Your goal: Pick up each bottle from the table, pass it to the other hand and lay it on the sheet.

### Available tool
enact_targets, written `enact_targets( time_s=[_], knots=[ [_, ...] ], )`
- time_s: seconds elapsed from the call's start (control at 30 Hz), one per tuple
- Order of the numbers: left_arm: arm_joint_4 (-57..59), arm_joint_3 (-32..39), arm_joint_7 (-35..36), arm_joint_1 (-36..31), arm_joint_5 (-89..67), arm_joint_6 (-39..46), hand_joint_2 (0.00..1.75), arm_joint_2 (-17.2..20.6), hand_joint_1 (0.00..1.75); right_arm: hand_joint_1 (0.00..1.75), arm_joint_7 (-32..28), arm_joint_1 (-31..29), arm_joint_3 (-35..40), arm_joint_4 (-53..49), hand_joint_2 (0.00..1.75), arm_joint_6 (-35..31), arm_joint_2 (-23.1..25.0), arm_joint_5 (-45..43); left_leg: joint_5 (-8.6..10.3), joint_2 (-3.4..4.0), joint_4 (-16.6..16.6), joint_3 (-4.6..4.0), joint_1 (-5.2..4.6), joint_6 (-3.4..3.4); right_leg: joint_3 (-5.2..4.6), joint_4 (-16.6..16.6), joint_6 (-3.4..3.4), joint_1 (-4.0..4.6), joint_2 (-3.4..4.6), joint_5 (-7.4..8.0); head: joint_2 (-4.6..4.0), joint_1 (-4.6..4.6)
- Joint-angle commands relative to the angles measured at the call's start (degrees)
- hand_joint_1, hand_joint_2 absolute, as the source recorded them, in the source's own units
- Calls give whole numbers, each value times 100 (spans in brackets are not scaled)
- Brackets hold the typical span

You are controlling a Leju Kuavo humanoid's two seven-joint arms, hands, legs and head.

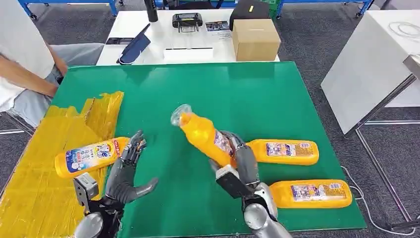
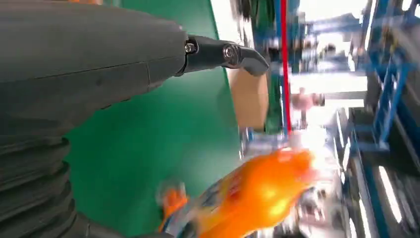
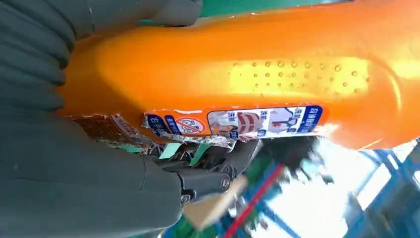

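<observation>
My right hand [image 1: 241, 161] grips an orange bottle [image 1: 204, 134] by its lower body and holds it tilted above the green table [image 1: 257, 94], its clear cap pointing up and to the left. The right wrist view has this bottle [image 3: 257, 79] pressed against my right hand [image 3: 84, 163]. My left hand [image 1: 126, 171] is open with fingers spread, just left of the held bottle and apart from it. In the left wrist view my left hand [image 2: 99, 69] is open and the held bottle [image 2: 252, 198] is blurred. One orange bottle [image 1: 91, 156] lies on the yellow sheet [image 1: 44, 183].
Two more orange bottles [image 1: 283, 151] [image 1: 311, 193] lie on the green table at the right. A cardboard box [image 1: 255, 38] stands on the white table behind. A person sits at the far left [image 1: 25, 69]. A white table [image 1: 371, 64] stands to the right.
</observation>
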Motion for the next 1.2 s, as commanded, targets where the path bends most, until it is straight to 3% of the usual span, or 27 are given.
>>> enact_targets(
  time_s=[0.03,0.53,0.9,1.2],
  knots=[
    [134,-861,431,-283,337,-230,175,362,0,175,-405,296,-501,-618,175,-103,262,-353,0,-12,0,-4,1,-2,-1,-1,-5,1,-10,-3,0,-7],
    [-69,-1139,489,-334,413,-222,175,410,0,175,-402,224,-284,-245,175,160,287,-360,-2,-4,-2,-6,4,-2,-5,-5,-5,4,-2,-1,0,-4],
    [116,-1212,793,-827,1151,-89,175,394,0,175,-435,-404,1374,1567,175,825,545,-83,-4,12,-14,13,16,-10,12,-18,-15,17,15,4,0,-4],
    [360,-1186,876,-1007,1395,-72,175,338,0,175,-480,-622,1891,1845,175,1034,551,-130,-3,0,-8,-2,12,-3,1,-14,-6,15,2,1,0,-4]
  ],
)
